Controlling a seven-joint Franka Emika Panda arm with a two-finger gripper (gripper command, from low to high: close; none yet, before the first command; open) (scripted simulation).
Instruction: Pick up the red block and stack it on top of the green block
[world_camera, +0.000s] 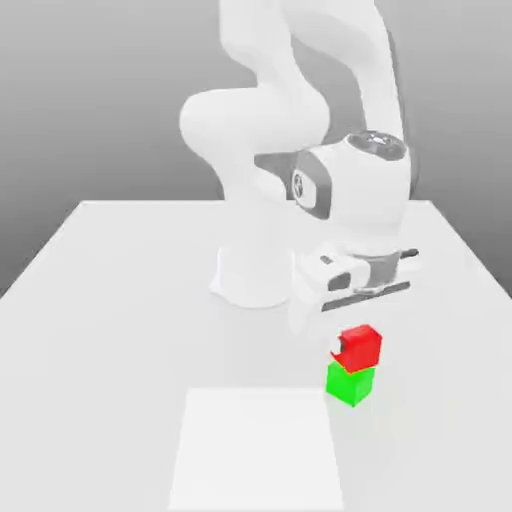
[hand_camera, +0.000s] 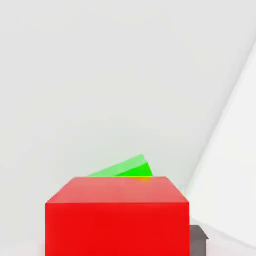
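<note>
- The red block (world_camera: 360, 348), a smooth, unmarked cube, is seated on the green block (world_camera: 351, 384), slightly askew.
- The gripper (world_camera: 350, 335) is closed on the red block.
- The table (world_camera: 120, 320) is matte white.

Open table (world_camera: 120, 300) surrounds stacked red block (world_camera: 362, 346), green block (world_camera: 352, 385).

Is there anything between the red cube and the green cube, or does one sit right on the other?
Nothing lies between them. In the exterior view the red block rests directly on the green block, slightly offset, with no visible gap.
</note>
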